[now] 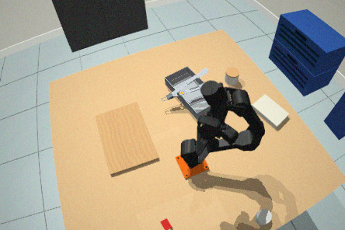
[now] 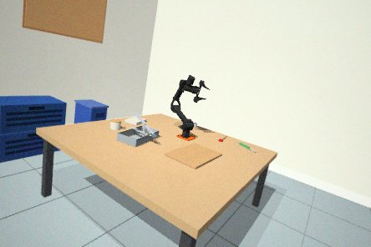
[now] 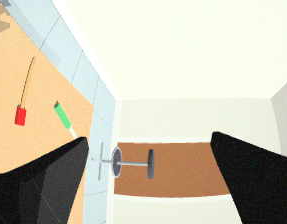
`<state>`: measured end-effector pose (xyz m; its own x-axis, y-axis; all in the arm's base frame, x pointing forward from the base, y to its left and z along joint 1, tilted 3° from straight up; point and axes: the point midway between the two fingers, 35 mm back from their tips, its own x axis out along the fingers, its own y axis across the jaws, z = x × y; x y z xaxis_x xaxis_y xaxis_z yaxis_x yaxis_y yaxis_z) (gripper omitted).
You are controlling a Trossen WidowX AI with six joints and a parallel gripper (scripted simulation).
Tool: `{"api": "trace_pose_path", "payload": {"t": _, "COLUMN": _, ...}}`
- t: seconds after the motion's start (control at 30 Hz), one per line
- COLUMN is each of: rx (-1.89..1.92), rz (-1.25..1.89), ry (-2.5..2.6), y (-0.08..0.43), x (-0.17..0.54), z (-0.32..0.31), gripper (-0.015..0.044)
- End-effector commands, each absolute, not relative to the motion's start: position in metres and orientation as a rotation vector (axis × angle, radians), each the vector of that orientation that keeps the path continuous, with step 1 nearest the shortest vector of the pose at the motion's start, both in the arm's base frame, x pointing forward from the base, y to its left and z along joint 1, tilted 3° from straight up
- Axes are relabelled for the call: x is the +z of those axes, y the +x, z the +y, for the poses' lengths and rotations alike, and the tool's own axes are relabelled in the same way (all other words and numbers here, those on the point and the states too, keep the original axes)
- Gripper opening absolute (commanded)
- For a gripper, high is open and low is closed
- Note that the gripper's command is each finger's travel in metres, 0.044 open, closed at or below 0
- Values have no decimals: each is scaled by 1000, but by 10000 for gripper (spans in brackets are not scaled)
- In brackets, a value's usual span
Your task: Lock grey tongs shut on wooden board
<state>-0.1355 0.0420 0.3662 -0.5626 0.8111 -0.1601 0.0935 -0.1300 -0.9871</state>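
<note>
The grey tongs (image 1: 200, 74) (image 2: 146, 129) lie spread open across the roasting tin (image 1: 167, 83) (image 2: 126, 138). Their dark end with a thin wire loop sticks out past the tin's board-facing side in the top view, and one arm reaches over the far rim. The wooden board (image 1: 126, 137) (image 2: 194, 155) lies flat with nothing on it, clear of the tin. My gripper (image 2: 203, 93) (image 3: 150, 142) is open and empty, raised high above the table and turned away from the tin. The wrist view shows neither tongs nor board. The arm partly hides the tin in the top view.
A lidded jar (image 1: 232, 76) (image 2: 115, 126) and a white block (image 1: 271, 110) stand beyond the tin. A red-headed tool (image 1: 166, 224) (image 2: 221, 140) (image 3: 20, 116) and a green-handled tool (image 2: 244, 146) (image 3: 63, 116) lie on the table's other side.
</note>
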Motion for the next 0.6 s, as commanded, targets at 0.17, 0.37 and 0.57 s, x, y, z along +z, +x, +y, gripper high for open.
{"api": "trace_pose_path", "payload": {"t": 0.17, "rx": 1790, "rz": -1369, "ry": -1027, "y": -119, "x": 369, "z": 64, "gripper": 295}}
{"api": "trace_pose_path", "payload": {"t": 0.37, "rx": 1792, "rz": -779, "ry": -1012, "y": -62, "x": 365, "z": 114, "gripper": 138}}
{"api": "trace_pose_path", "payload": {"t": 0.57, "rx": 1587, "rz": -72, "ry": -813, "y": 23, "x": 357, "z": 145, "gripper": -20}}
